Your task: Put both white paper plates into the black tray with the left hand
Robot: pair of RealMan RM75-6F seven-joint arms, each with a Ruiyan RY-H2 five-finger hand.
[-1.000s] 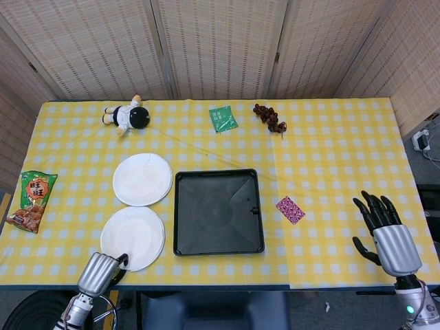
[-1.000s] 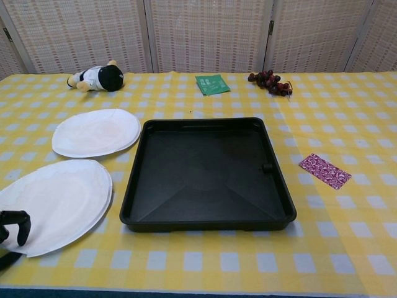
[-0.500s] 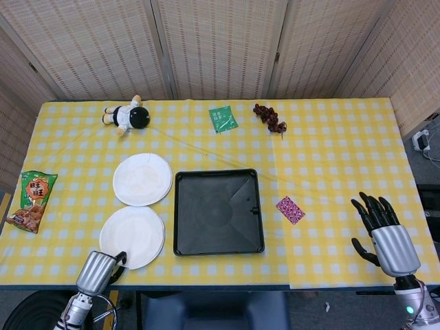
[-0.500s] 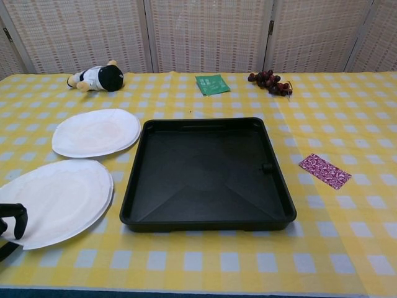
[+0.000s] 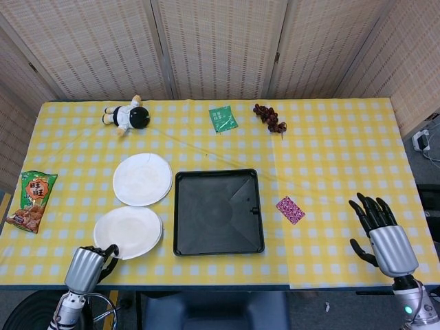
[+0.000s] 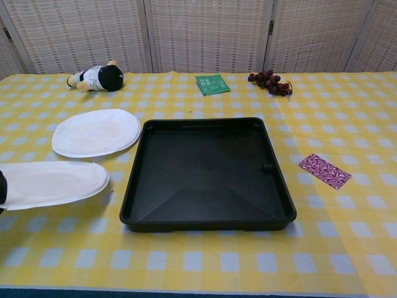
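A staged test area (not a lived-in room) is suggested: a table [image 5: 330, 172] covered in yellow checked cloth is closed off behind by woven folding screens [image 5: 220, 48]. Unrelated props are scattered well beyond the fingers: a doll [image 5: 126, 115], a snack bag [image 5: 31, 201], grapes [image 5: 269, 117], a green packet [image 5: 223, 118].

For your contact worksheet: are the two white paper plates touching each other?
Apart. Chest view shows tablecloth between the far plate and the near plate.
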